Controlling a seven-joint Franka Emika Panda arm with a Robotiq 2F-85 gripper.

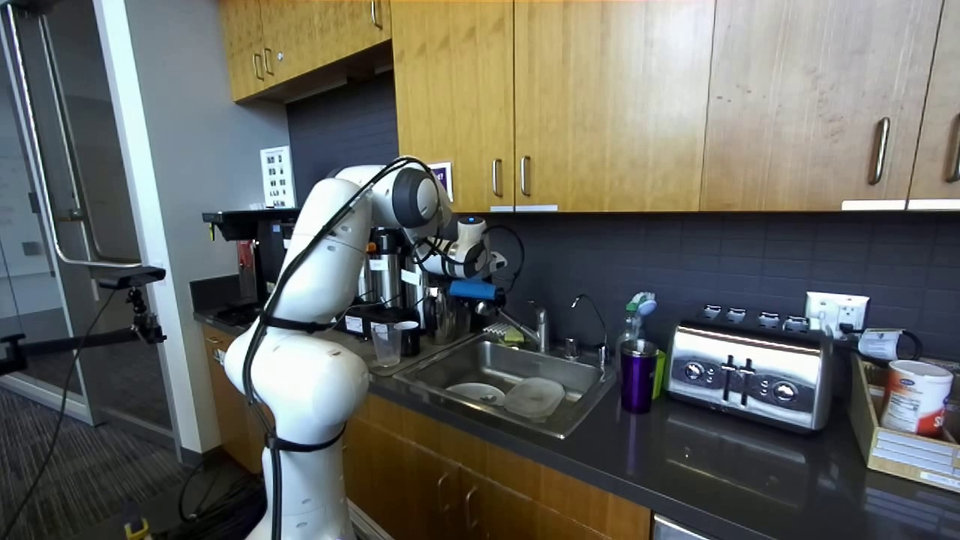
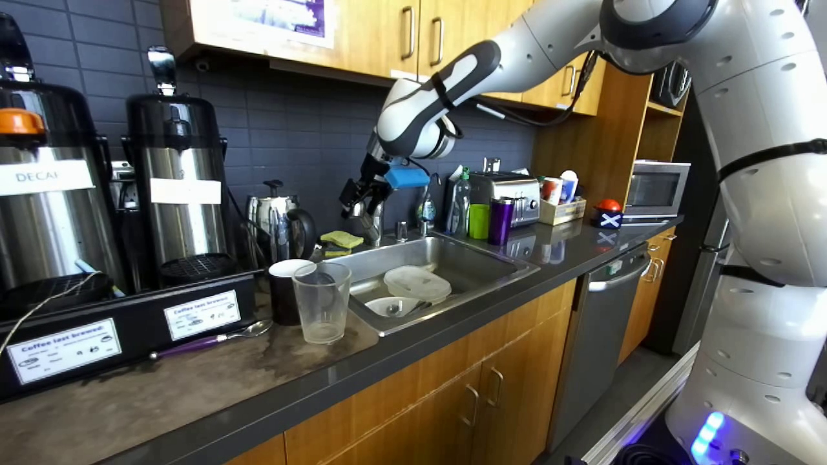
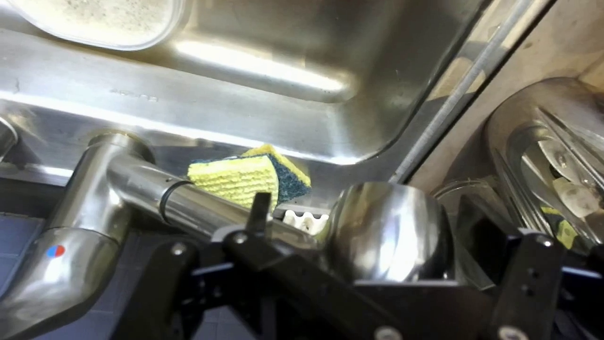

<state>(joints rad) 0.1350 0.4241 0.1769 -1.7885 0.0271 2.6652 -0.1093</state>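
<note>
The gripper (image 3: 364, 203) hangs over the back corner of the sink (image 3: 373, 115), its two fingers (image 3: 259, 215) spread wide apart. In the gap between them, in the wrist view, sits the rounded metal spout end (image 3: 389, 231) of the faucet (image 3: 141, 182); I can't tell whether either finger touches it. The spout (image 3: 203, 208) runs past one finger, partly hidden by it, to the faucet's upright body (image 3: 87, 203), where a red-and-blue dot (image 3: 55, 251) shows. Below that finger, on the sink's rim, two yellow-and-green sponges (image 3: 233, 179) lie one over the other. Outside the opposite finger, just past the sink, stands a shiny metal pot (image 2: 270, 223) with a black handle (image 2: 305, 232). Just above the fingers is a blue block (image 2: 407, 177). Lower than the fingers and nearer to me, a translucent container (image 1: 534, 397) and a white dish (image 1: 472, 391) lie close together in the sink. On the pot's side of the fingers, a clear plastic cup (image 2: 323, 307) stands just beside a dark mug (image 2: 283, 300). Well away on the opposite side of the fingers, a purple tumbler (image 2: 501, 221) stands next to a green cup (image 2: 479, 221), with a silver toaster (image 1: 750, 375) beyond them.
</note>
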